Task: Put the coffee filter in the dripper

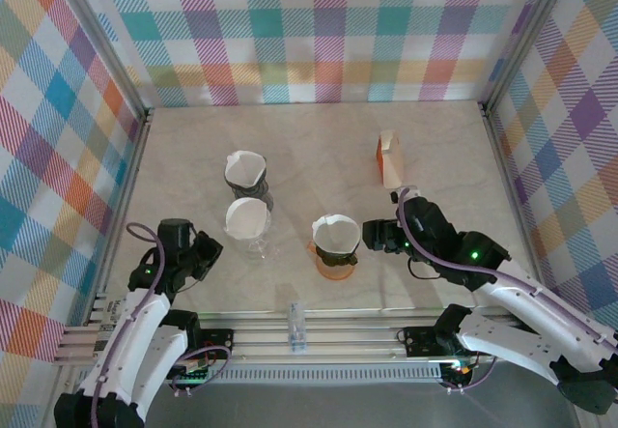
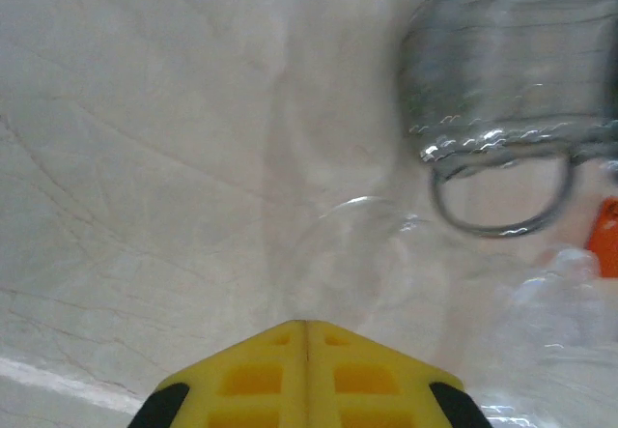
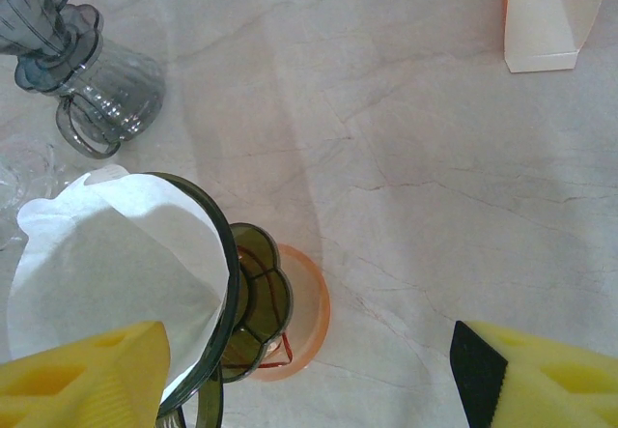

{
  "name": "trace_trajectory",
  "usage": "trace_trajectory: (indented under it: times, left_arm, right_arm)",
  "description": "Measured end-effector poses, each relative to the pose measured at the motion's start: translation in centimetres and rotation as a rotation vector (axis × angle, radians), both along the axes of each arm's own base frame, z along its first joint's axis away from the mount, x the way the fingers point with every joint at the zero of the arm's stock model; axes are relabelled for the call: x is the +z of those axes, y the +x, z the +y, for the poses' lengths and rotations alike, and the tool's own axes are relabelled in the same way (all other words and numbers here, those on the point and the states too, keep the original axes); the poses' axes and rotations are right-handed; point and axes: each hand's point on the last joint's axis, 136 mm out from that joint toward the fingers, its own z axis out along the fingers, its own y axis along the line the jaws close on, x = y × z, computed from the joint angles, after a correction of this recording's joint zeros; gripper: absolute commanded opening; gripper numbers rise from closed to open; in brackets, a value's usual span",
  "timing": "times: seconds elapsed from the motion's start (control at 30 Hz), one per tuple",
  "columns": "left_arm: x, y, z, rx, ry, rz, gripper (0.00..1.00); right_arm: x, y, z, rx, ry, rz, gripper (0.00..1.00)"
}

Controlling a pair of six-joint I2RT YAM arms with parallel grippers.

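Note:
A white coffee filter (image 1: pixel 334 234) sits inside the dark green glass dripper (image 3: pixel 224 293), which stands on an orange ring base (image 3: pixel 311 304) at the table's front middle. The filter (image 3: pixel 106 269) fills the cone in the right wrist view. My right gripper (image 1: pixel 371 236) is open just right of this dripper, its left finger (image 3: pixel 87 370) over the filter's rim and the other finger well clear to the right. My left gripper (image 1: pixel 213 247) is shut on nothing, left of the clear dripper (image 1: pixel 248 223); its yellow fingertips (image 2: pixel 306 327) meet above bare table.
The clear dripper and a grey dripper (image 1: pixel 246 174) behind it each hold a white filter. The grey one (image 3: pixel 92 85) has a loop handle (image 2: pixel 502 194). An orange and white filter box (image 1: pixel 389 157) stands at the back right. Checked walls ring the table.

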Motion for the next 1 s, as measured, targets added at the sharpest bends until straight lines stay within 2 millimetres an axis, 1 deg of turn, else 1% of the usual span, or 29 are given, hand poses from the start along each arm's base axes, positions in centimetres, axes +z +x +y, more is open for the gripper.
trace_trajectory:
  times: [0.07,0.13,0.3,0.4,0.67,0.83,1.0]
  left_arm:
    - [-1.6,-0.1,-0.3,0.008,-0.027,0.031,0.00]
    - [-2.4,-0.1,-0.6,0.009,-0.047,0.042,0.00]
    - [-2.7,1.7,-1.5,0.007,-0.112,-0.004,0.00]
    - [-3.1,2.3,-2.1,-0.002,-0.148,-0.006,0.00]
    - [-2.4,3.1,-3.0,-0.035,-0.195,-0.067,0.00]
    - [-2.6,3.3,-3.4,-0.051,-0.216,-0.073,0.00]
    - [-2.7,3.5,-4.7,-0.089,-0.230,-0.077,0.00]
  right_arm:
    - [0.0,0.0,0.0,0.000,0.000,0.000,0.78]
    - [0.0,0.0,0.0,0.000,0.000,0.000,0.78]
    - [0.0,0.0,0.0,0.000,0.000,0.000,0.78]
    - [0.0,0.0,0.0,0.000,0.000,0.000,0.78]
    - [-0.1,0.0,0.0,0.000,-0.002,0.002,0.78]
    - [-0.5,0.3,0.3,-0.001,-0.009,0.010,0.78]
    - [-1.0,0.3,0.4,-0.006,-0.012,0.019,0.78]
